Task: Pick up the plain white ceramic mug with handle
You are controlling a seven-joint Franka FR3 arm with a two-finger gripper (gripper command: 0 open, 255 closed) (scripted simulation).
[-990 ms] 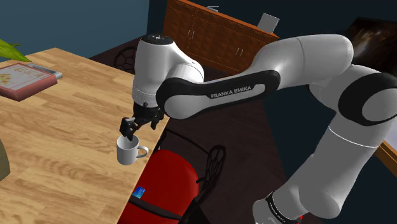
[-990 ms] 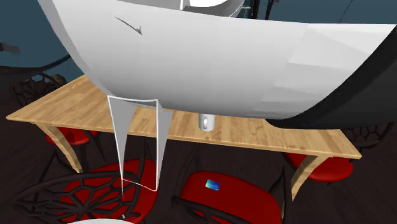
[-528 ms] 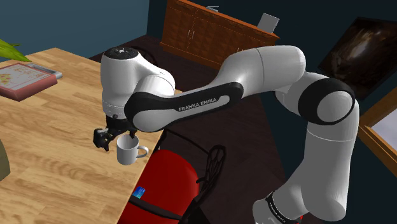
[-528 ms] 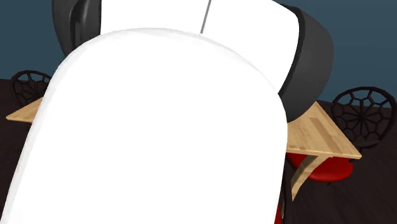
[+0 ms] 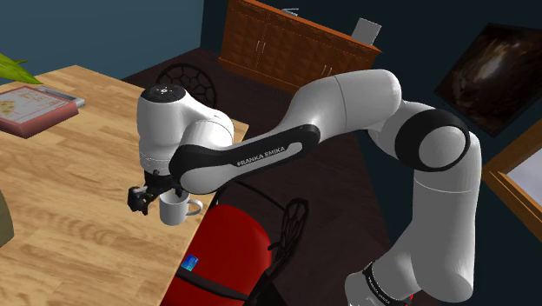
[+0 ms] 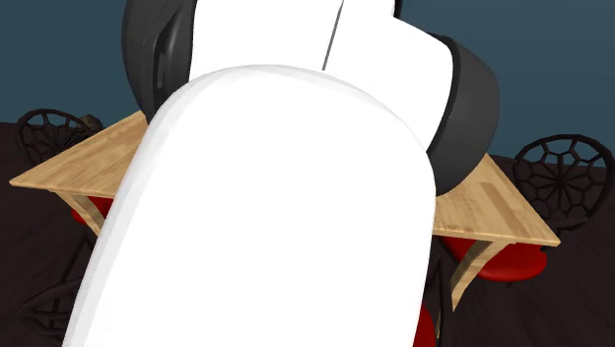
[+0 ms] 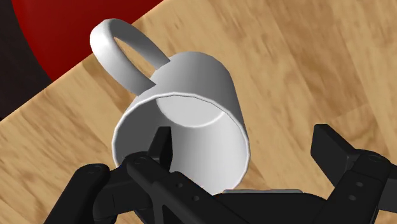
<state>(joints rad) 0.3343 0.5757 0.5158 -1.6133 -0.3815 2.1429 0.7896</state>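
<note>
White capitals reading "FRANKA EMIKA" (image 5: 261,155) run along the dark band of the white robot arm (image 5: 347,100) in the shoulder view. The red-bordered book (image 5: 35,109) lying flat near the far end of the table has a printed cover, but its writing is too small to read, and so is the small blue card (image 5: 193,262) on the red chair seat (image 5: 228,248).

The plain white mug with a loop handle (image 5: 174,209) stands upright on the light wooden table (image 5: 78,200), close to the edge nearest the red chair, with its handle pointing toward that edge. The all-black gripper (image 5: 149,200) sits low over the mug's rim. In the wrist view the mug (image 7: 191,95) lies between the gripper (image 7: 245,143) fingers, which stand apart: one finger (image 7: 162,143) dips inside the mouth, while the other (image 7: 337,153) stays clear of the outer wall. The hand is spread, not clasping.

The table top shows pale plank grain. Beyond it stands a brown wooden cabinet (image 5: 287,48) against a dark blue wall, with a black wire-back chair (image 5: 187,80) in front — and a dark framed picture (image 5: 491,65) hangs at the shoulder view's right. A green leaf (image 5: 13,68) pokes in at the upper left. In the second exterior view the arm (image 6: 276,217) looms large before the table (image 6: 493,212), with a black wire-back chair (image 6: 562,177) on the dark floor beside it.
</note>
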